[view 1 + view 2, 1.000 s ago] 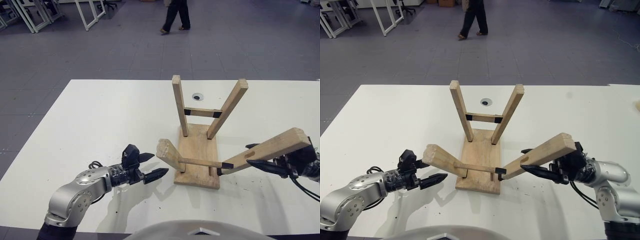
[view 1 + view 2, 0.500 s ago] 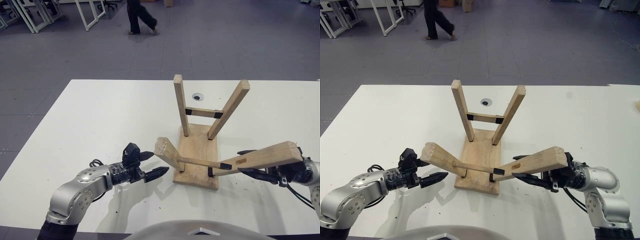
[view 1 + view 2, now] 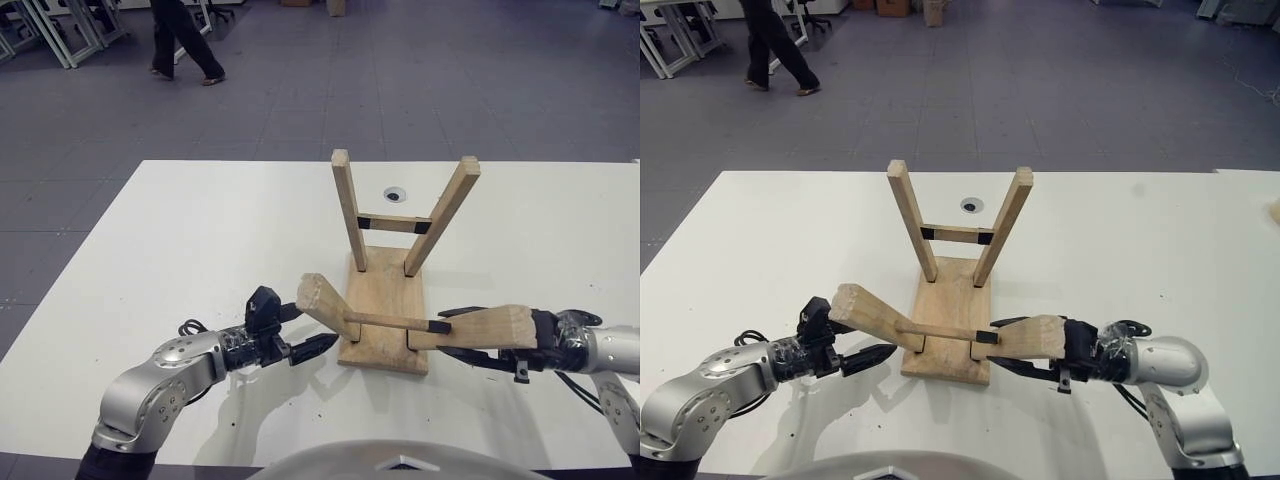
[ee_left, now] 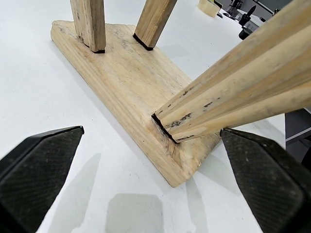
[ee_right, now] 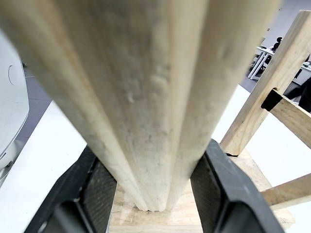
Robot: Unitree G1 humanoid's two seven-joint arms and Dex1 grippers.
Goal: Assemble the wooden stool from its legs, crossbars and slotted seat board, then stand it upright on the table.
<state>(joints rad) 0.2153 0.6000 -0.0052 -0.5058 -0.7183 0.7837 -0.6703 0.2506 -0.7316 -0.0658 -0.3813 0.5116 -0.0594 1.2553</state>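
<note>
The seat board is laid flat on the table. At its far end two legs are stood in it, spreading apart upward, and they are joined by a crossbar. At its near end a second pair is leaned out steeply to either side, with a thin crossbar reaching from the left leg toward the right one but not yet joined to it.

The leg at the board's near left corner is seen entering a dark slot there. Just left of that corner the left gripper is held low over the table, its fingers spread wide and touching nothing, with the leg and the corner seen between them.

The leg lying out to the right of the board's near end is pinched between the pads of the right gripper, its lower end at the board.

A round hole is seen in the table just beyond the board's far end.
</note>
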